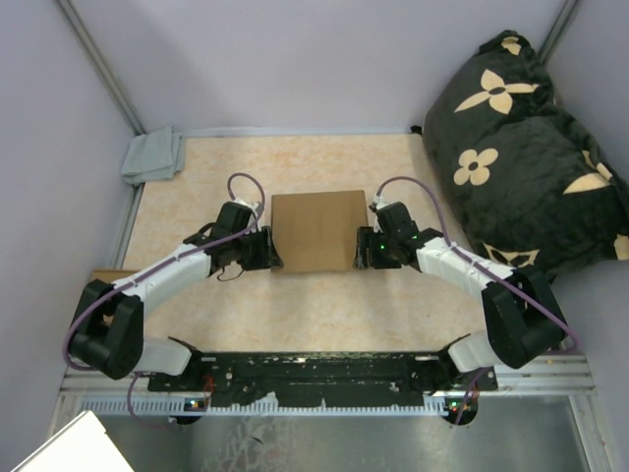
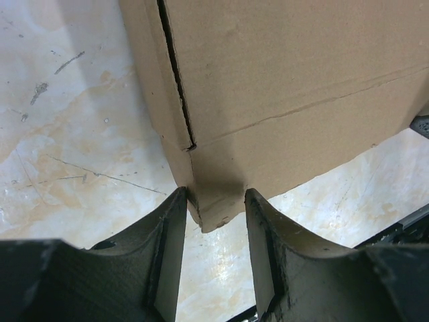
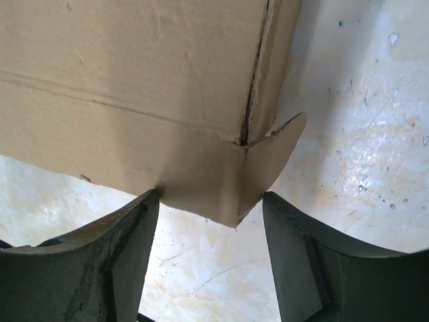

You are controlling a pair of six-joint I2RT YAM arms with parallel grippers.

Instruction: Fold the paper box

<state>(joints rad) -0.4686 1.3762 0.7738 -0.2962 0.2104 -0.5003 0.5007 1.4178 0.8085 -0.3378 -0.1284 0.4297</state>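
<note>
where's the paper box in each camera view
top external: paper box mid-table, between left gripper and right gripper.
left wrist: fills the upper right, one corner between the gripper's fingers.
right wrist: fills the upper left, one corner between the open gripper's fingers.
shared landmark: the mottled beige table, under the box in all three.

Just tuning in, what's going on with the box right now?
Both arms are at the paper box, which looks mostly folded up in the middle of the table. The left tool closely straddles the box's near left corner, though a firm pinch can't be confirmed. The right tool is open around the near right corner, where a small flap sticks out untucked.
</note>
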